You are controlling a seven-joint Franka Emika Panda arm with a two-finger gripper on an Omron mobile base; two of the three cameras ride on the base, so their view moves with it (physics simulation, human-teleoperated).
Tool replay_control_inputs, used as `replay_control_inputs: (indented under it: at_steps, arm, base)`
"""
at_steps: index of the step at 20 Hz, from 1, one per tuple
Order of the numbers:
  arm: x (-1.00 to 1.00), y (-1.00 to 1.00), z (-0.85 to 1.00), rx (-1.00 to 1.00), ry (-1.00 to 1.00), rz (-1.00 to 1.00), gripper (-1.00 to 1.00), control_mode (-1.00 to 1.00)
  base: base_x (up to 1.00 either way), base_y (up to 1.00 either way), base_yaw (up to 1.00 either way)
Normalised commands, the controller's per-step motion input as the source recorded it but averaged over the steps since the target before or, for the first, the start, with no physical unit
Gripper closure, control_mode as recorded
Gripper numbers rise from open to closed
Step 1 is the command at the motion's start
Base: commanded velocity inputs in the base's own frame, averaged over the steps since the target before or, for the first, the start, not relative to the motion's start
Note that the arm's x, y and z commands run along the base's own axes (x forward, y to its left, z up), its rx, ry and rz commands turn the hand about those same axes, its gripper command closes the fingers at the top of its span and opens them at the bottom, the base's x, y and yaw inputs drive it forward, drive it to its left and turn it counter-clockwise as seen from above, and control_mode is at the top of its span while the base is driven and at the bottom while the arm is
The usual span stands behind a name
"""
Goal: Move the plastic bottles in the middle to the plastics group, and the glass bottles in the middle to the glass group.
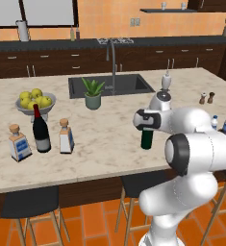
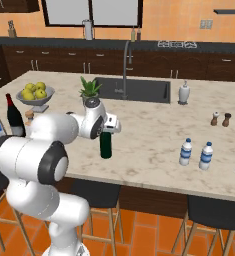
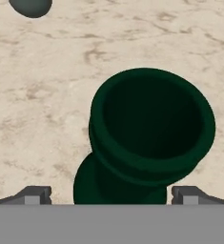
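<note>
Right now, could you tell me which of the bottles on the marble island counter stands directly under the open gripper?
The dark green slim-necked glass bottle, alone mid-counter; the gripper looks straight down into its open mouth.

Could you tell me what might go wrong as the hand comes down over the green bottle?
1. The open hand sits right above the green bottle, whose mouth looks off-centre between the fingertips; a finger could strike the neck and tip the upright bottle.
2. The glass group, with the wine bottle, stands close together, so setting the bottle down there might knock one over.
</note>
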Motion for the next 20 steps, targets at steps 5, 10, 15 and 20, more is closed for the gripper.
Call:
replay_control_inputs:
  at_steps: [5,10,15,20]
  arm:
    - [0.04,0.00,-0.01,0.00,0.00,0.00,-1.00,-1.00]
    - [0.00,0.00,0.00,0.00,0.00,0.00,1.00,-1.00]
    - [-0.06,0.00,0.00,0.01,0.00,0.01,1.00,-1.00]
    - [-0.10,0.39,0.31,0.03,0.00,0.27,1.00,-1.00]
  base:
    - [0.00,0.00,0.00]
    - [0.00,0.00,0.00]
    - [0.00,0.00,0.00]
    - [0.00,0.00,0.00]
